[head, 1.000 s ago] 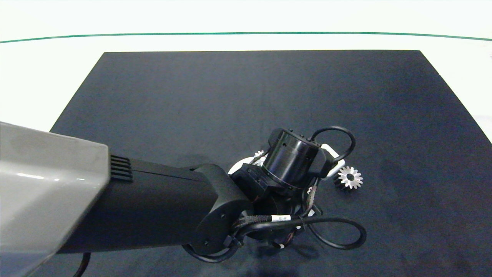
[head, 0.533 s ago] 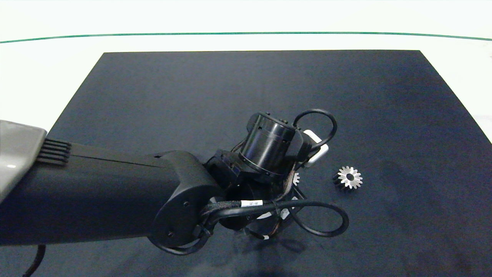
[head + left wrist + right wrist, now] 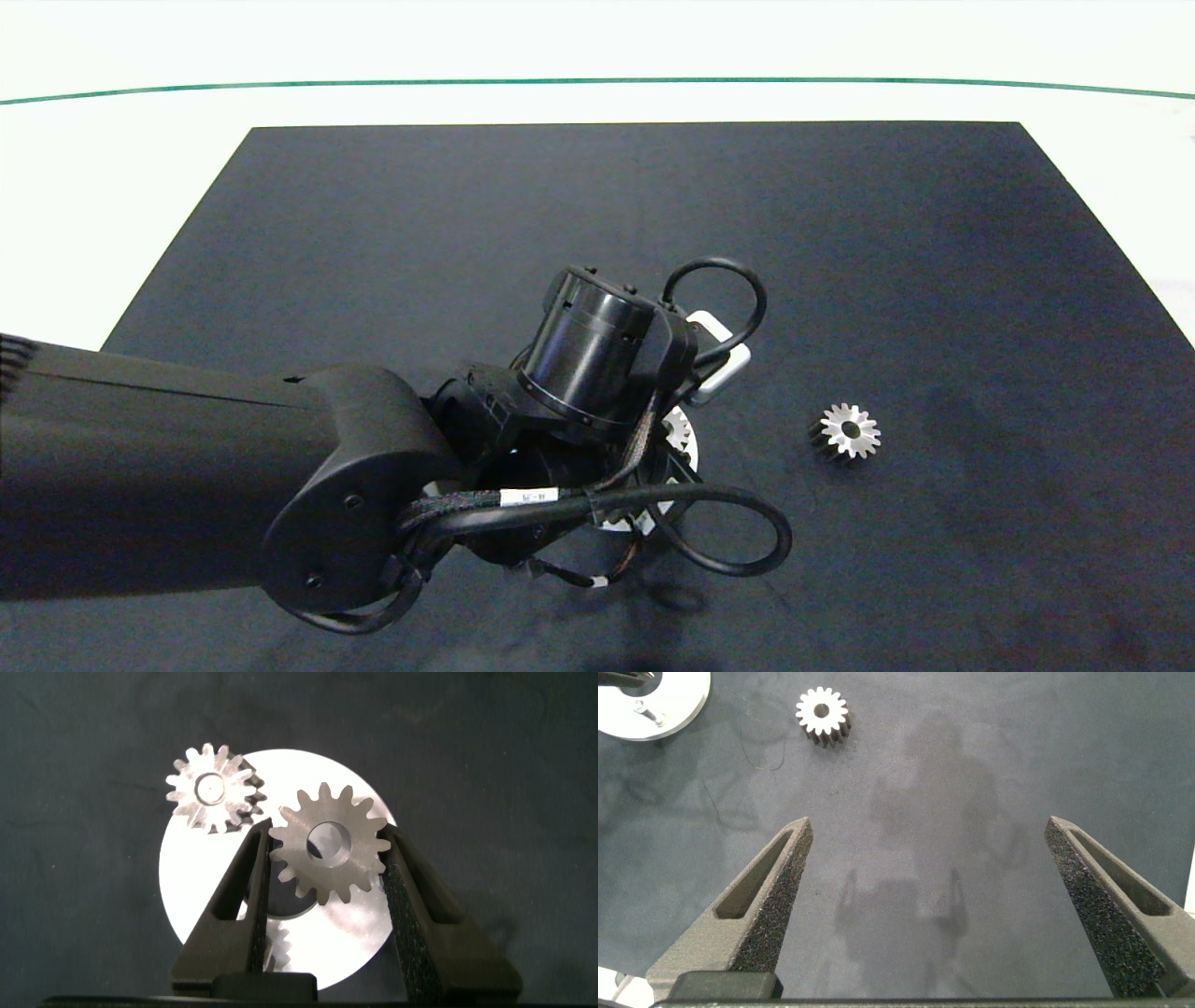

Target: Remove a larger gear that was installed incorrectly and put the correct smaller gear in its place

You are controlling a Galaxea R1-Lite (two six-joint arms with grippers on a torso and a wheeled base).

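Larger gear (image 3: 329,845) is sitting clamped between the left gripper (image 3: 327,891) fingers, above the round silver plate (image 3: 187,882) | smaller gear (image 3: 848,433) is lying on the dark mat (image 3: 934,280), well ahead of the wide-open, empty right gripper (image 3: 929,905) | mounted gear (image 3: 211,788) is sitting beside the left jaws.

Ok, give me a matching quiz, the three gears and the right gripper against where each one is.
1. smaller gear
2. larger gear
3. third gear
4. right gripper

A. open, above bare mat
B. loose on the mat, apart from the disc
C. sitting on the round disc
D. clamped in the left gripper

Pairs: 1-B, 2-D, 3-C, 4-A
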